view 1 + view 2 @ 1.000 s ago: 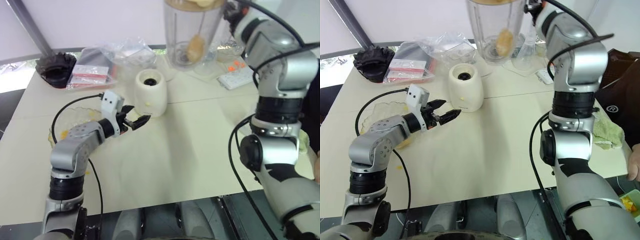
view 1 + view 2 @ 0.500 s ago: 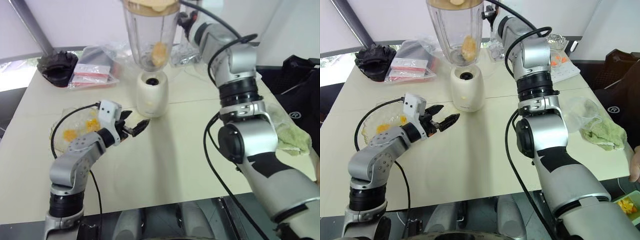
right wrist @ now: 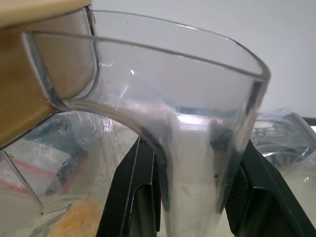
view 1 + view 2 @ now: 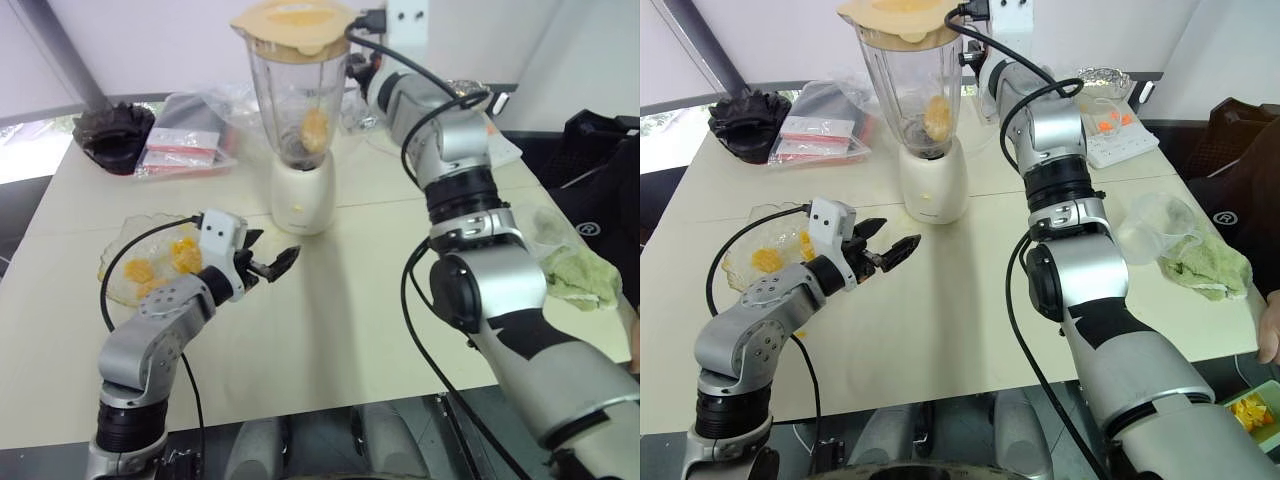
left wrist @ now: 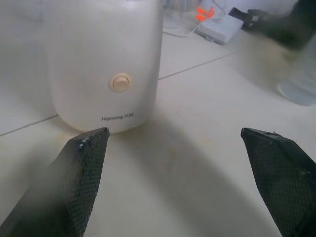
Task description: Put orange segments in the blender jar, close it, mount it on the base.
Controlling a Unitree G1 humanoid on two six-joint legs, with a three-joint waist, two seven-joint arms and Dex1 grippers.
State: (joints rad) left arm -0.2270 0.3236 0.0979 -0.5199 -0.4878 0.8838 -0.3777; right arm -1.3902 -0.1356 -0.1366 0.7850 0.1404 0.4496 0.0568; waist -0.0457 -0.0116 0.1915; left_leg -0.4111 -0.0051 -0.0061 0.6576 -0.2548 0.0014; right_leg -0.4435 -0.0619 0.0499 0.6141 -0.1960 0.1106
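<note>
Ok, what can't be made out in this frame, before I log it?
- Whether the blender jar is fully seated on the base: head views too small at the joint.
- Right gripper fingertips: hidden behind the jar's handle, right wrist view.
- Jar blades: too small to tell.

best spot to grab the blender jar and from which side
By its side handle, coming level from the robot's right. The blender jar stands upright over the base with the handle jutting toward the right gripper, whose fingers already straddle it; the wide round body suits a two-finger grip poorly.
</note>
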